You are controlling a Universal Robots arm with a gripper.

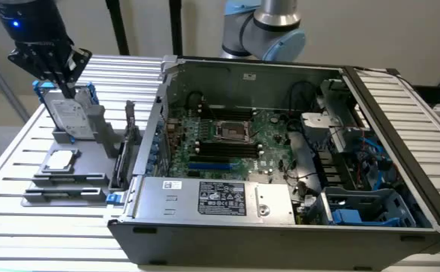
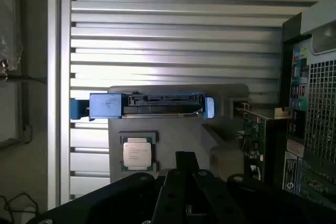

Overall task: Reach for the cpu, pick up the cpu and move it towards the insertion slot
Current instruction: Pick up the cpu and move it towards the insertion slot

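Exterior view: the power supply [image 1: 273,195] in the open computer case [image 1: 280,243] carries a black-and-white label [image 1: 221,198], its print too small to read. The cpu [image 1: 59,160] lies flat in a grey holder [image 1: 91,148] on the slatted surface [image 1: 23,226], at the exterior view's left, well apart from the insertion slot [image 1: 231,131] on the motherboard. The pincer [image 1: 54,68] hangs above the upright hard drive [image 1: 72,116] with blue brackets, clear of the cpu; whether it is released or clenched cannot be told. The case wall stands between holder and slot.
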